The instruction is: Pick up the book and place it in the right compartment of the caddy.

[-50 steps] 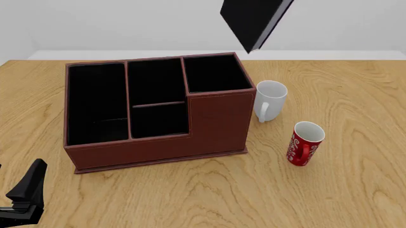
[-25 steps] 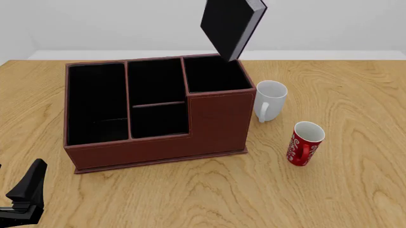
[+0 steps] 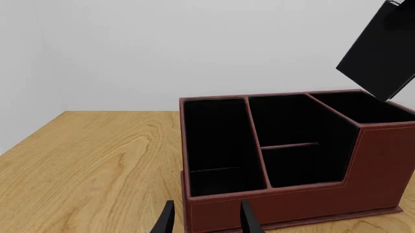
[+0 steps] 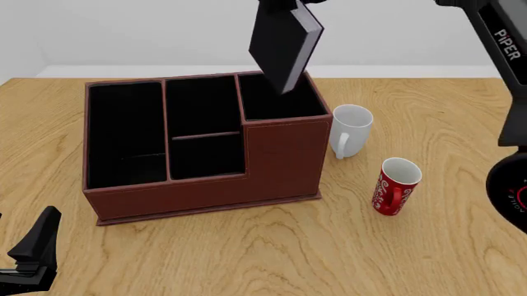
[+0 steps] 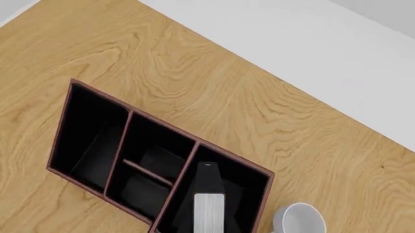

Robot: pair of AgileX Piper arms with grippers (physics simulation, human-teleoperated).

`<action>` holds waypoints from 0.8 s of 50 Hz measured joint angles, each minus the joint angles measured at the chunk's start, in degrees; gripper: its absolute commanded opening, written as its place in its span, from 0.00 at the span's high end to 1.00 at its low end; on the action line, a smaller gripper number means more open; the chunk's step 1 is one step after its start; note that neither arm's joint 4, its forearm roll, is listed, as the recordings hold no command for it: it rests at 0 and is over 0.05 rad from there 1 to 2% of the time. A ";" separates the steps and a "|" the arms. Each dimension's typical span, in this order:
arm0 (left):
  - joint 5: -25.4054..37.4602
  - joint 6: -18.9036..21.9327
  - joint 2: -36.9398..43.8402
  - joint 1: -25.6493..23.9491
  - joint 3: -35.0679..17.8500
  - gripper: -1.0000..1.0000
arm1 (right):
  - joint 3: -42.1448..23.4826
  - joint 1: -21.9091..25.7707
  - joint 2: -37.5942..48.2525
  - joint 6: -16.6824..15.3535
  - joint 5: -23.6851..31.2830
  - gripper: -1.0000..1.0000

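The book (image 4: 282,42), thin and black with white page edges, hangs tilted in my right gripper (image 4: 295,4), which is shut on its upper end at the top of the front view. Its lowest corner sits at the rim of the right compartment (image 4: 276,100) of the reddish-brown caddy (image 4: 280,154). The right wrist view looks straight down the book's (image 5: 209,208) edge into that compartment of the caddy (image 5: 162,123). My left gripper (image 4: 33,250) rests open near the table's front left. From the left wrist view, it (image 3: 207,223) faces the caddy (image 3: 292,204), with the book (image 3: 382,53) above.
A white mug (image 4: 352,131) stands just right of the caddy and shows in the right wrist view (image 5: 298,221). A red mug (image 4: 396,185) stands further forward and right. The right arm (image 4: 502,43) comes down the right side of the front view.
The book has moved left and down, from high above the caddy's back right to the right compartment's rim. The right arm has come into the front view. The left gripper has not moved.
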 measured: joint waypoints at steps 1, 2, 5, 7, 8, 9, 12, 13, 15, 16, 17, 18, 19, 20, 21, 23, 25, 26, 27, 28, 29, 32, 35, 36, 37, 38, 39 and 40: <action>0.00 0.00 0.00 0.00 0.00 0.00 | -0.08 -0.02 0.17 0.08 0.00 1.00; 0.00 0.00 0.00 0.00 0.00 0.00 | -0.15 -0.03 0.35 0.16 0.00 1.00; 0.00 0.00 0.00 0.00 0.00 0.00 | -0.31 -0.09 0.82 0.43 0.00 1.00; 0.00 0.00 0.00 0.00 0.00 0.00 | -0.36 -0.15 1.09 0.68 0.00 1.00; 0.00 0.00 0.00 0.00 0.00 0.00 | -0.34 -0.17 1.19 0.77 -0.01 1.00; 0.00 0.00 0.00 0.00 0.00 0.00 | -0.31 -0.20 1.29 0.86 -0.02 1.00; 0.00 0.00 0.00 0.00 0.00 0.00 | 0.13 -0.22 1.39 1.17 -0.22 1.00; 0.00 0.00 0.00 0.00 0.00 0.00 | 0.36 -0.20 1.38 1.27 -0.32 1.00; 0.00 0.00 0.00 0.00 0.00 0.00 | 0.91 -0.24 1.31 1.42 -0.59 1.00; 0.00 0.00 0.00 0.00 0.00 0.00 | 1.30 -0.27 1.23 1.47 -0.78 1.00; 0.00 0.00 0.00 0.00 0.00 0.00 | 1.80 -0.31 1.09 1.55 -1.03 1.00; 0.00 0.00 0.00 0.00 0.00 0.00 | 2.29 -0.36 0.95 1.63 -1.26 1.00; 0.00 0.00 0.00 0.00 0.00 0.00 | 2.83 -0.41 0.79 1.68 -1.53 1.00; 0.00 0.00 0.00 0.00 0.00 0.00 | 3.47 -0.44 0.58 1.79 -1.84 1.00; 0.00 0.00 0.00 0.00 0.00 0.00 | 4.10 -0.50 0.37 1.83 -2.15 1.00; 0.00 0.00 0.00 0.00 0.00 0.00 | 5.58 -0.60 -0.15 2.02 -2.88 1.00; 0.00 0.00 0.00 0.00 0.00 0.00 | 7.37 -0.70 -0.80 2.25 -3.79 1.00; 0.00 0.00 0.00 0.00 0.00 0.00 | 8.22 -0.72 -1.10 2.34 -4.22 1.00; 0.00 0.00 0.00 0.00 0.00 0.00 | 9.00 -0.79 -1.37 2.41 -4.62 1.00; 0.00 0.00 0.00 0.00 0.00 0.00 | 9.80 -0.83 -1.66 2.51 -5.03 1.00; 0.00 0.00 0.00 0.00 0.00 0.00 | 10.55 -0.89 -1.92 2.56 -5.42 1.00; 0.00 0.00 0.00 0.00 0.00 0.00 | 12.56 -1.06 -2.66 2.81 -6.48 1.00; 0.00 0.00 0.00 0.00 0.00 0.00 | 14.91 -1.20 -3.53 2.93 -7.71 1.00; 0.00 0.00 0.00 0.00 0.00 0.00 | 15.78 -1.27 -3.85 3.02 -8.18 1.00; 0.00 0.00 0.00 0.00 0.00 0.00 | 16.70 -1.35 -4.18 3.10 -8.67 1.00; 0.00 0.00 0.00 0.00 0.00 0.00 | 17.58 -1.44 -4.50 3.20 -9.13 1.00; 0.00 0.00 0.00 0.00 0.00 0.00 | 18.38 -1.53 -4.79 3.28 -9.55 1.00; 0.00 0.00 0.00 0.00 0.00 0.00 | 19.17 -1.62 -5.08 3.37 -9.98 1.00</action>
